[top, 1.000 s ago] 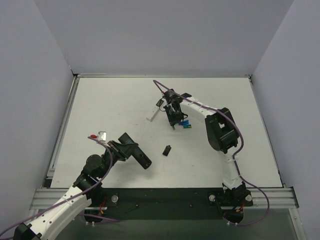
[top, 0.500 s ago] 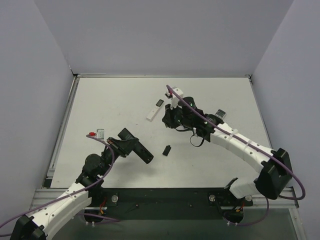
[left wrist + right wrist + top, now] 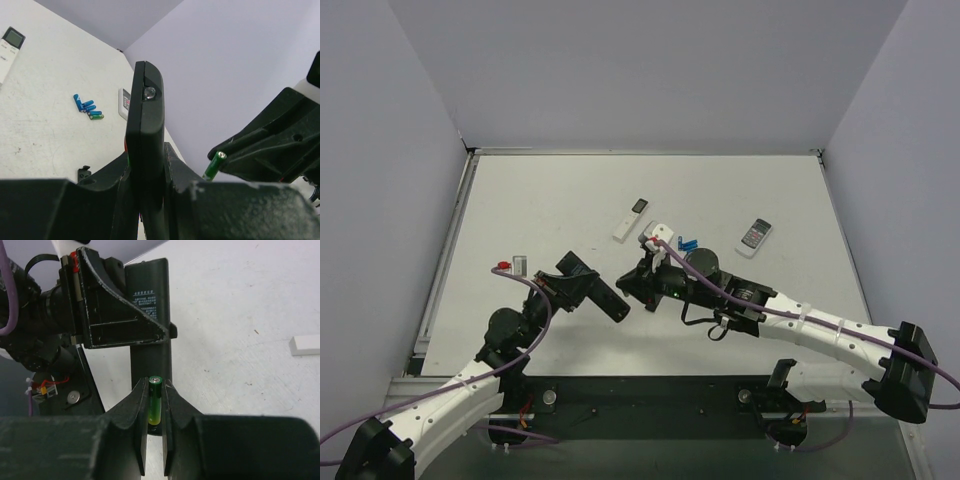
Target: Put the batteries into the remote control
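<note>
My left gripper (image 3: 146, 156) is shut on the long black remote control (image 3: 145, 120), holding it edge-up off the table; in the top view the remote control (image 3: 610, 304) points right from the left gripper (image 3: 576, 286). My right gripper (image 3: 155, 390) is shut on one green battery (image 3: 155, 401), upright between the fingers, just short of the remote control (image 3: 150, 315). In the left wrist view that battery (image 3: 215, 166) hangs to the remote's right. In the top view the right gripper (image 3: 638, 283) sits at the remote's free end. Another green battery (image 3: 97, 117) lies among the blue cells.
Blue cells (image 3: 687, 244) lie at mid-table. A slim white stick remote (image 3: 630, 218) and a short white remote with a grey keypad (image 3: 754, 236) lie farther back. A small black piece (image 3: 84, 174) lies on the table below the remote.
My right arm swung from the blue cells at the back toward the near left, bringing the green battery to the remote's end. The left arm lifted the remote slightly.
</note>
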Tool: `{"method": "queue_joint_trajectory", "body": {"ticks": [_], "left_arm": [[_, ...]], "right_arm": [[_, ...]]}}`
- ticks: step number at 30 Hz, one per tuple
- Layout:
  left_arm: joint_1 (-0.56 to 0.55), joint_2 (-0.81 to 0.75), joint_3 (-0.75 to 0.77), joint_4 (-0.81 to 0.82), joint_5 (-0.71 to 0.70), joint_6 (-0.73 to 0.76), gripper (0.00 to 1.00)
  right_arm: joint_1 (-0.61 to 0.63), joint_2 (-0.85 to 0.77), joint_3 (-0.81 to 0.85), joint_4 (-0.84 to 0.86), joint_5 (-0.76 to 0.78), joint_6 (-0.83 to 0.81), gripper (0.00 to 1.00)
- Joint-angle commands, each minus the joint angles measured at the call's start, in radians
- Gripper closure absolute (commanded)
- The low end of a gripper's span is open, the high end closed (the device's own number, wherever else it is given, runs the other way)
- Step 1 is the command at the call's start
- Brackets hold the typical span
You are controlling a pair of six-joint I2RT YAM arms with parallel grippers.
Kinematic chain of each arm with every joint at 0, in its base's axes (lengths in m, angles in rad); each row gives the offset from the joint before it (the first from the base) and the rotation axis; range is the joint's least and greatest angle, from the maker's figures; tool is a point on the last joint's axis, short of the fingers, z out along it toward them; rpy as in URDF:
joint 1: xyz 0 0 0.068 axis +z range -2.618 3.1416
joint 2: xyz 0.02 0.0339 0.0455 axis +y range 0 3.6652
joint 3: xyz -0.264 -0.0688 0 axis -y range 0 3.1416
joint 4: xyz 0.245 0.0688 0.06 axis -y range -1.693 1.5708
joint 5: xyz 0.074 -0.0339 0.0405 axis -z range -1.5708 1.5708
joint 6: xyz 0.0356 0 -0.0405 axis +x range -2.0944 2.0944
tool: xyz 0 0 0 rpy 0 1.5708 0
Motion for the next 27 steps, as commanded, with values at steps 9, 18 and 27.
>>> {"method": "queue_joint_trajectory", "body": {"ticks": [9, 18, 27], "left_arm": [[0.005, -0.032, 0.013, 0.173, 0.012, -0.053, 1.00], [0.005, -0.037, 0.013, 0.218, 0.015, -0.079, 1.00], [0.005, -0.040, 0.016, 0.242, 0.002, -0.093, 1.00]], "right_arm": [[0.090, 0.012, -0.034, 0.176, 0.010, -0.067, 1.00], [0.113, 0.030, -0.035, 0.190, 0.011, -0.089, 1.00], [0.130, 0.046, -0.037, 0.177, 0.022, -0.107, 1.00]]}}
